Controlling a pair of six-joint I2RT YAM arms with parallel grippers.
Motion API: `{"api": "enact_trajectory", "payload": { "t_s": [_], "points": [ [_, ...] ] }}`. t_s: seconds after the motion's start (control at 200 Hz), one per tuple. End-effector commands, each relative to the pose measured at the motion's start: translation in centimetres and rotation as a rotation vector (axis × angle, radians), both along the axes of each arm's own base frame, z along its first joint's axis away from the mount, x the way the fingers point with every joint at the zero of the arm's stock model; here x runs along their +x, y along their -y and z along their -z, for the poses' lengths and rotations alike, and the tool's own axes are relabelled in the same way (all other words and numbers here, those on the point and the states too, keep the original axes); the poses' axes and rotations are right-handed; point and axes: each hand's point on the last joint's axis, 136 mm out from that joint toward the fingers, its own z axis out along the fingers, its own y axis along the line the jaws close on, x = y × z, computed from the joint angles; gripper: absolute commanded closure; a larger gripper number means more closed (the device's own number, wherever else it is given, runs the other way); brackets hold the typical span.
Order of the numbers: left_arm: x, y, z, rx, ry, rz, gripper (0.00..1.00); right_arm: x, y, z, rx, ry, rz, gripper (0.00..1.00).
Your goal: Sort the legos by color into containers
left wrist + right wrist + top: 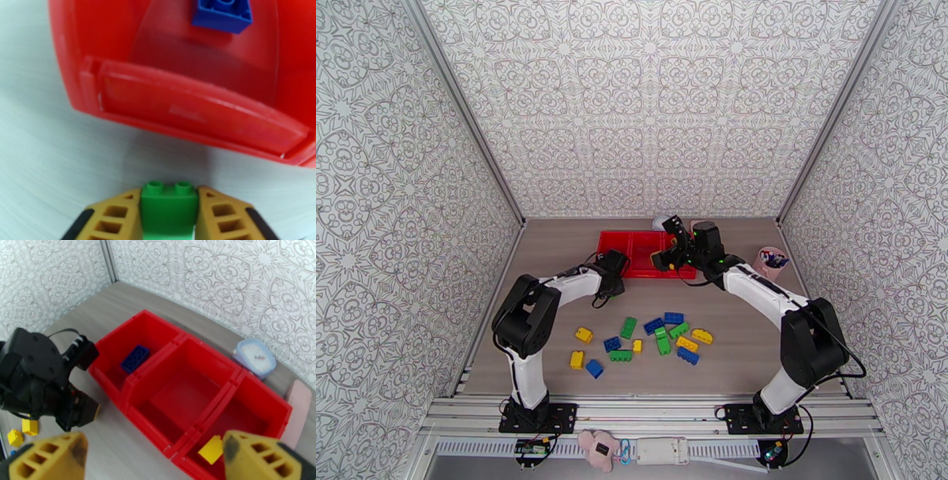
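Left gripper (170,215) clamps a green brick (169,201) at lower centre, just short of the red tray (189,114); one blue brick (222,15) and one yellow brick (211,449) binned, many loose legos (662,342) left

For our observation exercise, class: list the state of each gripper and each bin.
Left gripper: shut on green brick.
Right gripper: open, empty.
Left bin: holds a blue brick.
Middle bin: empty.
Right bin: holds a yellow brick.
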Motion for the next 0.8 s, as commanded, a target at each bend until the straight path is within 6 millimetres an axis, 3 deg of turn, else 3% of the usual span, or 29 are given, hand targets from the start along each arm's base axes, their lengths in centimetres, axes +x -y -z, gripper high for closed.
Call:
{"api": "enact_trajectory", "payload": {
  "t_s": [0.0, 0.185, 0.42, 0.795],
  "points": [
    [0.2, 0.1, -1.4, -0.02, 0.028, 0.0, 0.68, -0.3, 0.1, -0.5, -0.007, 0.006, 0.003, 0.06],
    [1.6, 1.4, -5.4, -0.103, 0.166, 0.043, 0.69, -0.7, 0.7, -1.4, 0.004, 0.039, 0.022, 0.06],
    [4.0, 4.6, -10.4, -0.224, 0.323, 0.143, 0.7, -1.6, 1.5, -1.7, 0.028, 0.055, 0.056, 0.06],
    [9.0, 9.5, -12.6, -0.282, 0.363, 0.253, 0.68, -2.0, 2.5, -1.6, 0.014, 0.07, 0.088, 0.06]
  ]
}}
